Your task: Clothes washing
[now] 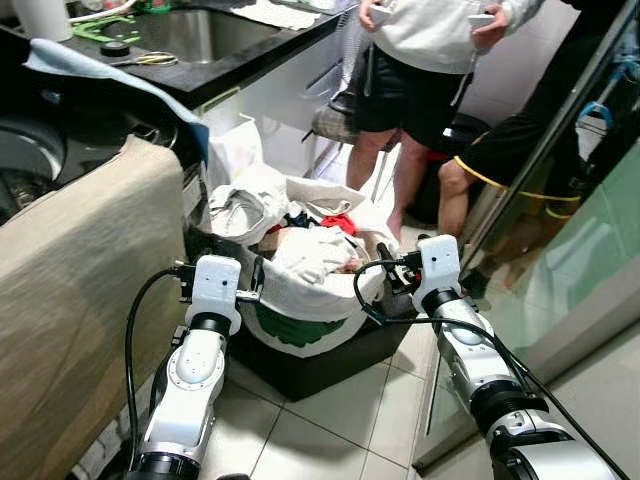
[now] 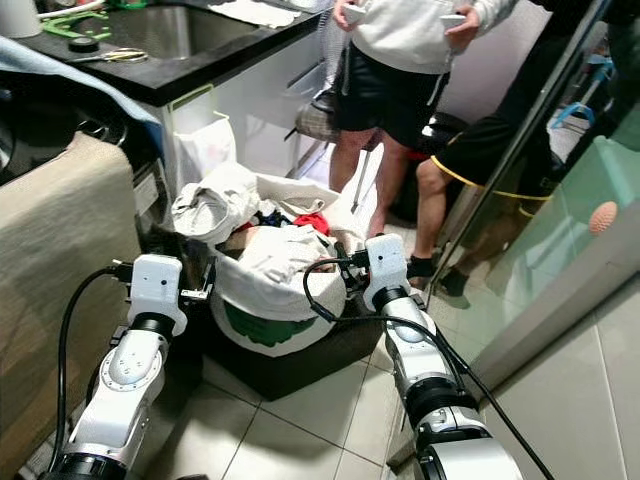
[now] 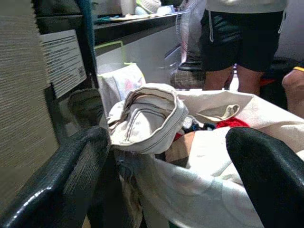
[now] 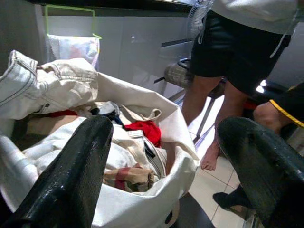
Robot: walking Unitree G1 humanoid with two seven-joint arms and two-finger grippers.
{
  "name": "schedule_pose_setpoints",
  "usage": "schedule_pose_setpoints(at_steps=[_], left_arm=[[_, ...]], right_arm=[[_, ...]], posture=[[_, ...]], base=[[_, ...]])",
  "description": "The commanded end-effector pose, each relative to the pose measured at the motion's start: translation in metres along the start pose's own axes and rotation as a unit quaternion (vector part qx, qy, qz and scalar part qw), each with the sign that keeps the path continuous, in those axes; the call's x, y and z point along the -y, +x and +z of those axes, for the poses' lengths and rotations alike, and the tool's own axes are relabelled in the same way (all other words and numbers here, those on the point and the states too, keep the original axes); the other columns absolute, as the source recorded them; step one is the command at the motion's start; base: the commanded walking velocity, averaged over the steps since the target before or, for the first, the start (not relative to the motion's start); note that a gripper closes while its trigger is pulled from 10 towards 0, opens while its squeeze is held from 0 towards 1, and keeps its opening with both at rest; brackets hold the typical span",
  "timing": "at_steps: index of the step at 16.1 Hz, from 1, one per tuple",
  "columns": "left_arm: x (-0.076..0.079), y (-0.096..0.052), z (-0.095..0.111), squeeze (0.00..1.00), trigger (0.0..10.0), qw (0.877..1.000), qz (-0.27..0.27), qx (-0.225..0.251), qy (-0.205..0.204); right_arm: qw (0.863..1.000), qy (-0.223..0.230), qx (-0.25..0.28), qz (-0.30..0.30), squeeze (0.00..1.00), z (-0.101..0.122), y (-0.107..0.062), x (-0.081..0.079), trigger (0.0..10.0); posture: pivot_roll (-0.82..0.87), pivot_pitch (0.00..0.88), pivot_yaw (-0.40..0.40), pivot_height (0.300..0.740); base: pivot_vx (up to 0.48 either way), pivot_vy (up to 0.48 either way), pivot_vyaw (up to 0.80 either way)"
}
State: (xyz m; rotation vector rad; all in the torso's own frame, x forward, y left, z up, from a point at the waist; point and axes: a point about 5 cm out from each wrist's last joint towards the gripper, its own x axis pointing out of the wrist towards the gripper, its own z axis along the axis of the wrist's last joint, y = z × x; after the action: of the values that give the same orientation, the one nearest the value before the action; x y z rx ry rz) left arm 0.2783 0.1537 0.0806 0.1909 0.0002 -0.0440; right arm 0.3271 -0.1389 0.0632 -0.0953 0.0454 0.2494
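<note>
A white laundry bag [image 1: 300,318] in a black basket stands on the tiled floor, heaped with clothes. On the heap lie pale beige jeans [image 1: 235,210], a white garment [image 1: 312,250] and a red one [image 1: 338,222]. My left gripper [image 1: 255,276] is open at the bag's left rim, beside the jeans [image 3: 147,118]. At the right rim my right gripper [image 1: 385,262] is open, its fingers [image 4: 76,171] spread wide over the bag's edge. Neither holds anything.
The washing machine's dark opening [image 1: 30,160] is at my left, with a beige cloth [image 1: 80,290] draped over its front. A black counter with a sink [image 1: 200,35] runs behind. One person [image 1: 420,60] stands past the basket, another [image 1: 500,170] sits beside. A glass door [image 1: 580,240] closes the right.
</note>
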Motion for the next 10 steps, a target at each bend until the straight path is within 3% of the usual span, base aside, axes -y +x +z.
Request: schedule_pose_setpoints(at_steps=[1, 10], left_arm=[[0.0031, 0.0024, 0.0058, 0.00, 10.0, 1.000, -0.007, 0.015, -0.004], [0.0027, 0.0012, 0.0053, 0.00, 10.0, 1.000, -0.007, 0.017, -0.006]], right_arm=[[1.000, -0.003, 0.009, -0.010, 0.00, 0.0057, 0.0026, 0.0066, 10.0], [1.000, -0.004, 0.006, -0.007, 0.00, 0.0038, 0.0015, 0.0055, 10.0]], posture=[[0.15, 0.000, -0.110, 0.740], [0.14, 0.000, -0.110, 0.740]], base=[[0.304, 0.000, 0.00], [0.399, 0.000, 0.00]])
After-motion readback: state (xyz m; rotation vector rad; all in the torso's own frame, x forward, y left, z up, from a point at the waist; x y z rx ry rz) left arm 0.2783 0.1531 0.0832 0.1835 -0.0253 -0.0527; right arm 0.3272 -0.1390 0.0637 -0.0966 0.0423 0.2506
